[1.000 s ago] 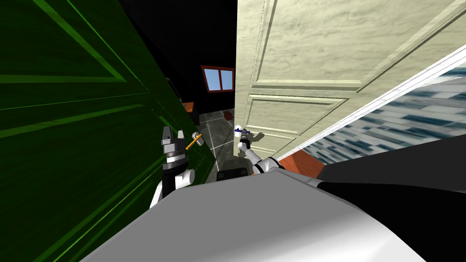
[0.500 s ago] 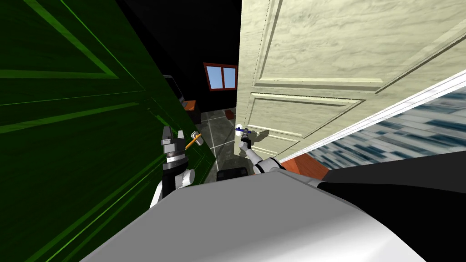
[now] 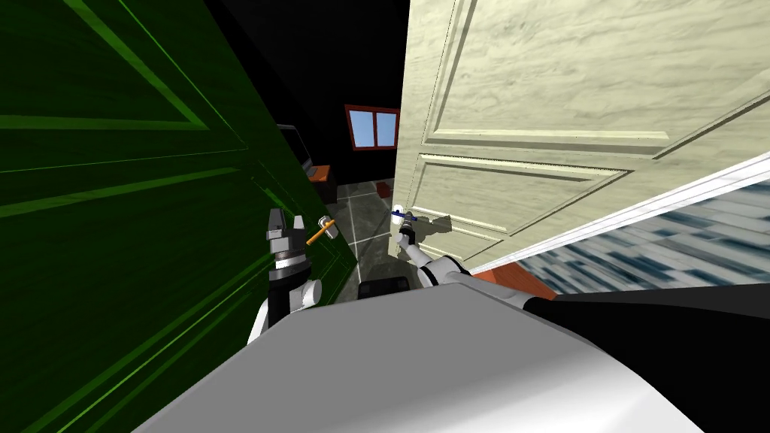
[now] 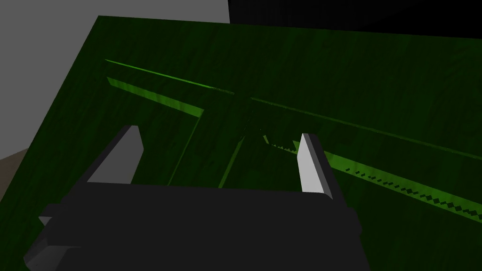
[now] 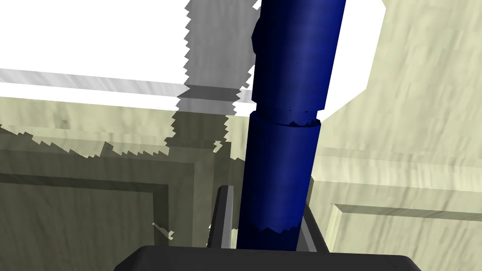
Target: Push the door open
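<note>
A cream panelled door [image 3: 541, 90] stands ajar on the right, with a dark blue lever handle [image 3: 402, 216] near its free edge. My right gripper [image 3: 406, 227] is shut on that handle; in the right wrist view the blue handle [image 5: 282, 141] rises between the two fingers [image 5: 225, 211] of that gripper [image 5: 266, 197], with the cream door [image 5: 414, 155] close behind. My left gripper [image 3: 286, 219] is held up and open beside a dark green door [image 3: 113, 188]. In the left wrist view this gripper [image 4: 219, 141] holds nothing and faces the green panel [image 4: 329, 70].
An orange lever handle [image 3: 319, 233] sticks out of the green door just right of my left gripper. Between the two doors a gap shows dark tiled floor [image 3: 361, 218], a red-framed window [image 3: 374, 128] and a black area. A blue-and-white patterned wall [image 3: 662, 240] runs along the right.
The cream door's free edge has swung to the right, widening the gap. My right gripper has gone with it, still on the blue handle. The left arm has not moved.
</note>
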